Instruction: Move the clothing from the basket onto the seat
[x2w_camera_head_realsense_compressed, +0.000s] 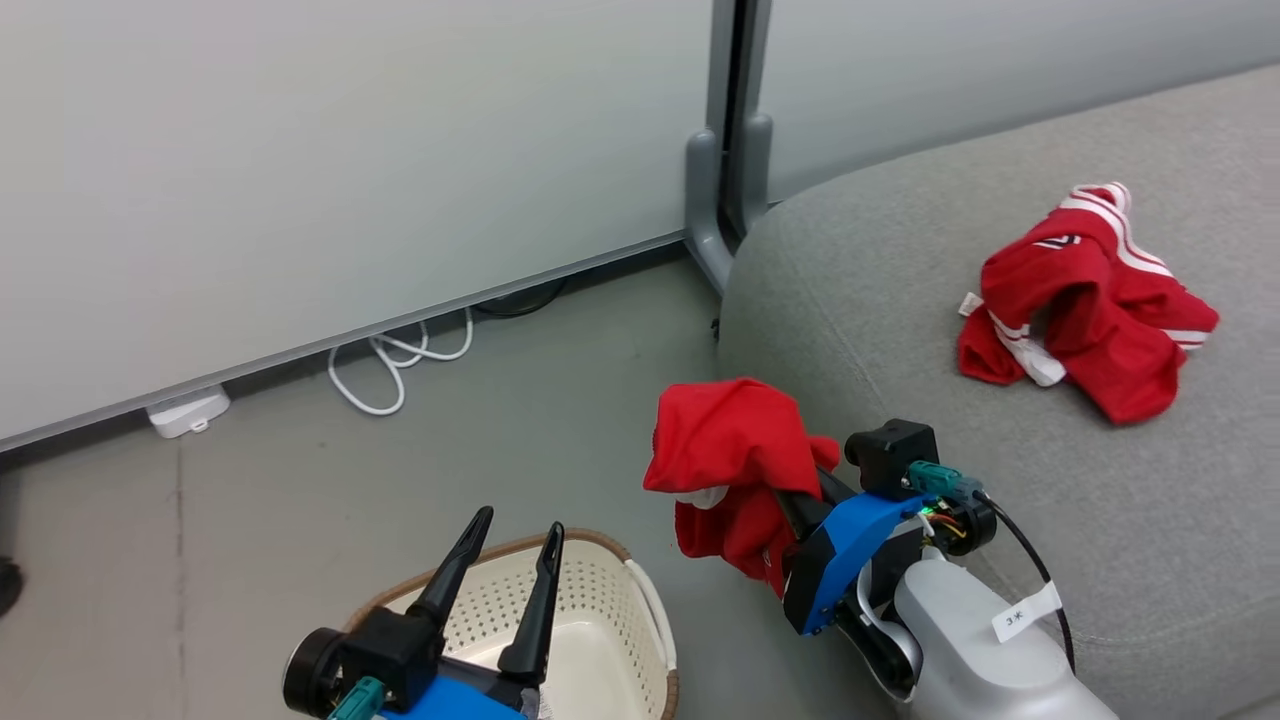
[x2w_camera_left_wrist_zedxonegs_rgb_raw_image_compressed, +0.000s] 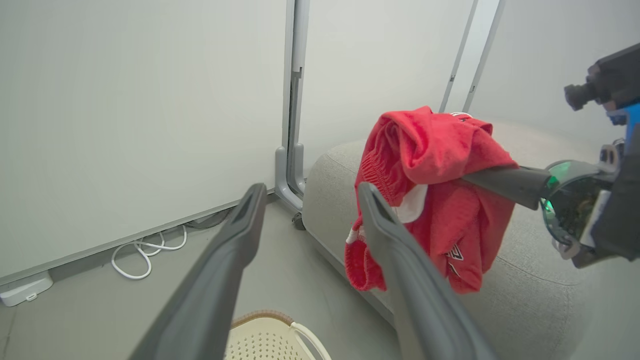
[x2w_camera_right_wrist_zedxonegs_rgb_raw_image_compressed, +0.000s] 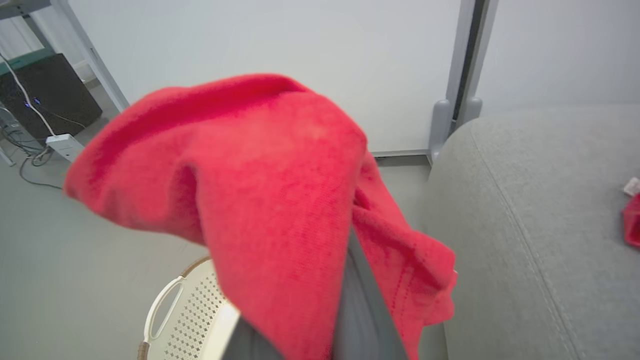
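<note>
One red garment (x2w_camera_head_realsense_compressed: 1085, 305) with white stripes lies crumpled on the grey seat (x2w_camera_head_realsense_compressed: 900, 330), toward its right side. A second red garment (x2w_camera_head_realsense_compressed: 735, 460) (x2w_camera_left_wrist_zedxonegs_rgb_raw_image_compressed: 430, 200) (x2w_camera_right_wrist_zedxonegs_rgb_raw_image_compressed: 260, 200) hangs draped over my right gripper (x2w_camera_head_realsense_compressed: 770, 480), which is shut on it in the air beside the seat's left edge, above the floor. The cloth hides the fingertips. My left gripper (x2w_camera_head_realsense_compressed: 520, 535) (x2w_camera_left_wrist_zedxonegs_rgb_raw_image_compressed: 310, 192) stands open and empty over the cream-white basket (x2w_camera_head_realsense_compressed: 600, 600) (x2w_camera_left_wrist_zedxonegs_rgb_raw_image_compressed: 260, 340) (x2w_camera_right_wrist_zedxonegs_rgb_raw_image_compressed: 185, 310), whose visible inside holds no clothing.
A pale wall panel with a grey post (x2w_camera_head_realsense_compressed: 725, 140) stands behind. White cables (x2w_camera_head_realsense_compressed: 395, 365) and a small white box (x2w_camera_head_realsense_compressed: 187, 412) lie on the grey floor along the wall. A dark box with cables (x2w_camera_right_wrist_zedxonegs_rgb_raw_image_compressed: 45, 95) sits at the left in the right wrist view.
</note>
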